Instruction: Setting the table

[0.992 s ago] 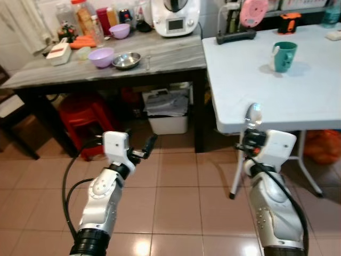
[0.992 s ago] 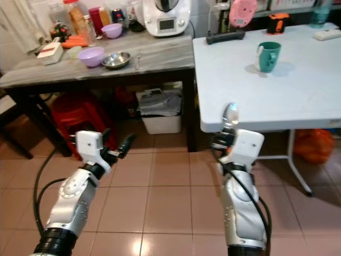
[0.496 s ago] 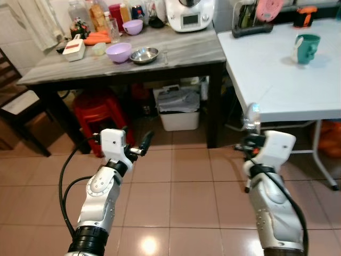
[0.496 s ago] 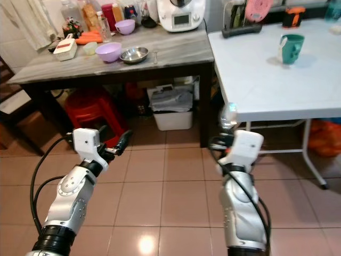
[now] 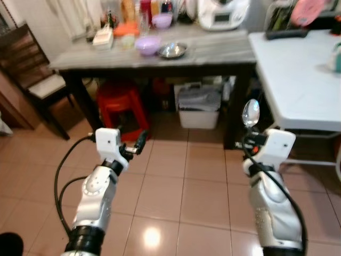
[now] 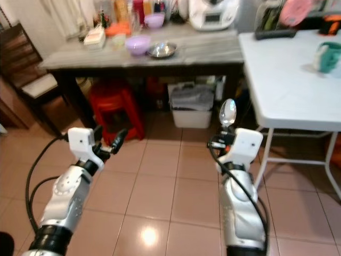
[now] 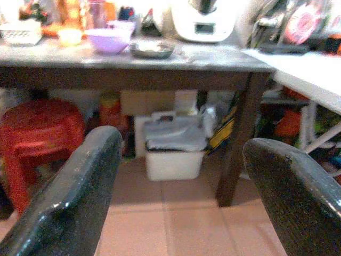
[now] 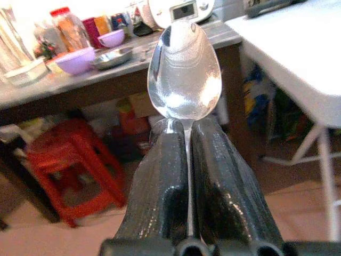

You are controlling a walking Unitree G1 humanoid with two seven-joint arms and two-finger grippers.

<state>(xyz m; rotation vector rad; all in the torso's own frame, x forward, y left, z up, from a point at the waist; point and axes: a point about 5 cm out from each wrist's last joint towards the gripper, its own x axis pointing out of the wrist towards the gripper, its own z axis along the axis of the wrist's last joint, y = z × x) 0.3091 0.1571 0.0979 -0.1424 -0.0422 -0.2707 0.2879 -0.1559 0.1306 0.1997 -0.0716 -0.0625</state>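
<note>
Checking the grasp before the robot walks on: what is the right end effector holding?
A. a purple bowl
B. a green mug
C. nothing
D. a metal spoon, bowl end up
D. The right end effector has its two black fingers closed on the handle of a metal spoon, whose bowl stands up above the fingertips.

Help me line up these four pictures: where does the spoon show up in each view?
Left eye view: the spoon stands bowl-up right of centre, held in the right hand.
Right eye view: same spoon, just right of centre, before the white table's edge.
Left wrist view: no spoon; open fingers frame the floor.
Right wrist view: spoon bowl large, upper centre, handle clamped between fingers.
Shared landmark: red stool under the dark table.
</note>
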